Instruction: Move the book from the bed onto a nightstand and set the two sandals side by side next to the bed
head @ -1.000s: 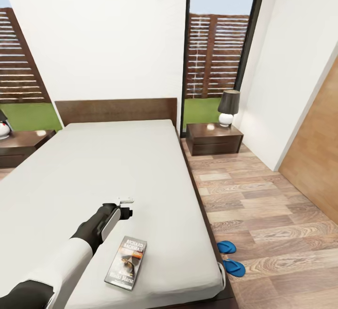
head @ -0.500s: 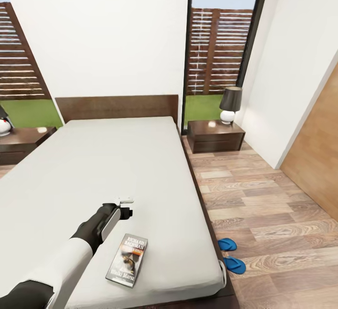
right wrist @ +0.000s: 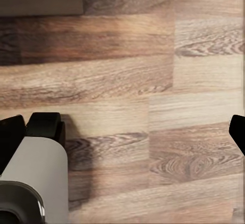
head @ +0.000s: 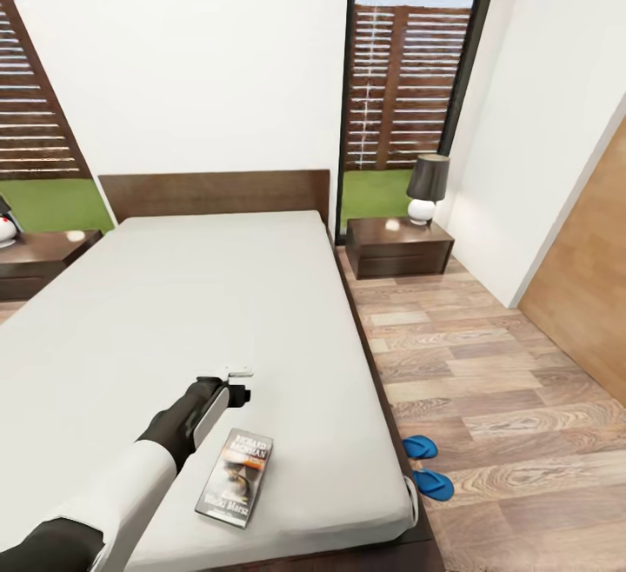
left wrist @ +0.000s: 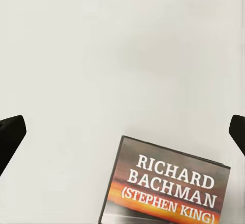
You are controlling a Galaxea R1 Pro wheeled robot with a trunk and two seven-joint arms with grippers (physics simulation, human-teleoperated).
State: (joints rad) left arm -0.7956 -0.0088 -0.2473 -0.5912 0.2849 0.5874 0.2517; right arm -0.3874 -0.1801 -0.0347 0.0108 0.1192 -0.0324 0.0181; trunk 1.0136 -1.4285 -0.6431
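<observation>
The book [head: 235, 478] lies flat near the foot of the bed [head: 217, 311], on the pale mattress; its "Richard Bachman" cover [left wrist: 171, 185] shows in the left wrist view. My left gripper [head: 236, 388] hovers open over the mattress just beyond the book's far end, with its dark fingertips [left wrist: 10, 134] spread wide and nothing between them. The two blue sandals [head: 419, 447] [head: 433, 484] lie on the floor beside the bed's right edge. A dark nightstand [head: 398, 246] stands right of the headboard, another nightstand [head: 39, 259] left of it. My right gripper [right wrist: 122, 134] is open above bare floor planks.
A black-shaded lamp [head: 428, 188] stands on the right nightstand. A brown wooden door [head: 591, 294] lines the right wall. Wood floor [head: 487, 363] runs between bed and wall. A grey robot part [right wrist: 35, 183] shows in the right wrist view.
The whole head view has shifted slightly, so the camera moved. My left gripper stays open over the mattress beyond the book. The book and sandals lie where they were.
</observation>
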